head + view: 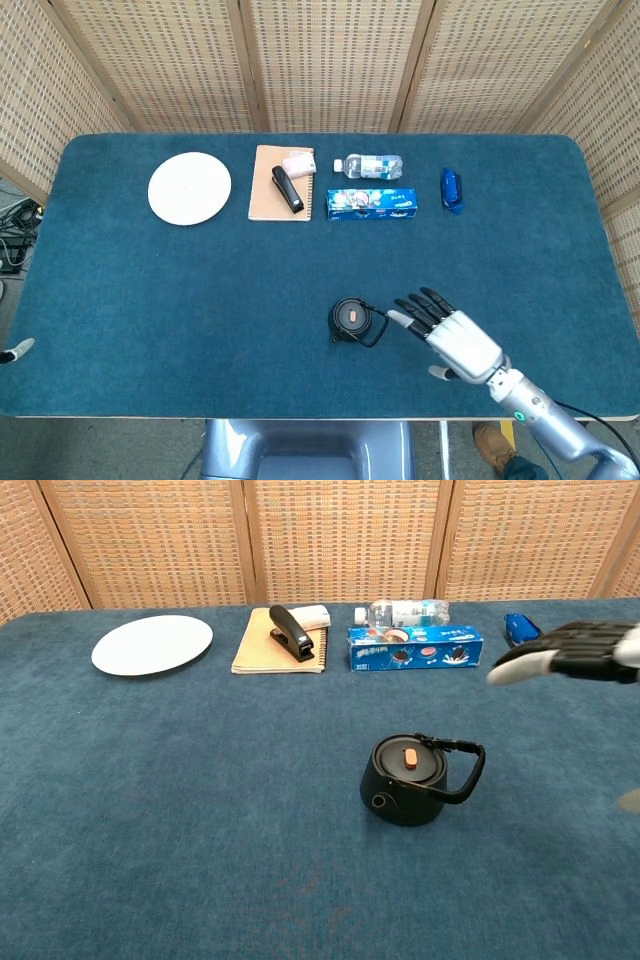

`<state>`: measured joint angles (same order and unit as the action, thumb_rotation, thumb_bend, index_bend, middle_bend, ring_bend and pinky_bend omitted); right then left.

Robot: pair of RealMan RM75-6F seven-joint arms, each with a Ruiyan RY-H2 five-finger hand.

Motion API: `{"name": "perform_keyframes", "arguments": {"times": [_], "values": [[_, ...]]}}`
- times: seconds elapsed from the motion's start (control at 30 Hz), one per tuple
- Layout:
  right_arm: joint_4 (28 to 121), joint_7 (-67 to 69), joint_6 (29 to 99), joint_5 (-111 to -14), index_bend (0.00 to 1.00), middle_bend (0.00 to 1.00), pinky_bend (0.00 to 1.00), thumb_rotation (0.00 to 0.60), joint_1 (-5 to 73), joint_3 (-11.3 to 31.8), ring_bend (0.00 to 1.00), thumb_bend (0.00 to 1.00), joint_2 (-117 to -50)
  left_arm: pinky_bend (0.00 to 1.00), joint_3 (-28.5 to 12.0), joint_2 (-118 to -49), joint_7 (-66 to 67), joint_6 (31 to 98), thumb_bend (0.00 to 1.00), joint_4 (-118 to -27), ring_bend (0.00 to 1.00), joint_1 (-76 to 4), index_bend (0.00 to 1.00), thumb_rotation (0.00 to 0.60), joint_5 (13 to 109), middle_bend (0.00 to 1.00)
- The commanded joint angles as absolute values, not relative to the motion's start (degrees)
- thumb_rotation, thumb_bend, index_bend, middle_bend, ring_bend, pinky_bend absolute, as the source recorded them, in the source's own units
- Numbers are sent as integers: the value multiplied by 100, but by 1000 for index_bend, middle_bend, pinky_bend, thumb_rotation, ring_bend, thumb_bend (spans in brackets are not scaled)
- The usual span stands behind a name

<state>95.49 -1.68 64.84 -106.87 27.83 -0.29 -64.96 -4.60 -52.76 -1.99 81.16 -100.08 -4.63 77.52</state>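
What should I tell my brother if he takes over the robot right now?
Right hand: holds nothing, fingers spread, pointing at the black kettle, close to its handle but not gripping it.
Left hand: only a tip shows at the table's left edge; its state can't be told.
Kettle: upright mid-table, lid on.
Done: reach nearly made.
Left: probably taking hold of the handle.
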Motion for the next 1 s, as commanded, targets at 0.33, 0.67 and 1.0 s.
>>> {"name": "perform_keyframes", "arguments": {"times": [0.33, 0.67, 1.0], "values": [[9883, -689, 5343, -9864, 242, 283, 0, 600, 3405, 232, 232, 0, -6890, 0, -483, -5321, -199, 7949, 0, -9910, 0, -539, 0, 600, 7617, 0], [9728, -1035, 5072, -9590, 284, 335, 0, 600, 3575, 171, 276, 0, -7273, 0, -473, -5311, -175, 7998, 0, -9953, 0, -527, 0, 600, 7657, 0], [9493, -1360, 4954, -9447, 316, 366, 0, 600, 3675, 99, 302, 0, -7337, 0, -475, -5316, -192, 7979, 0, -9936, 0, -541, 0, 600, 7653, 0]]}}
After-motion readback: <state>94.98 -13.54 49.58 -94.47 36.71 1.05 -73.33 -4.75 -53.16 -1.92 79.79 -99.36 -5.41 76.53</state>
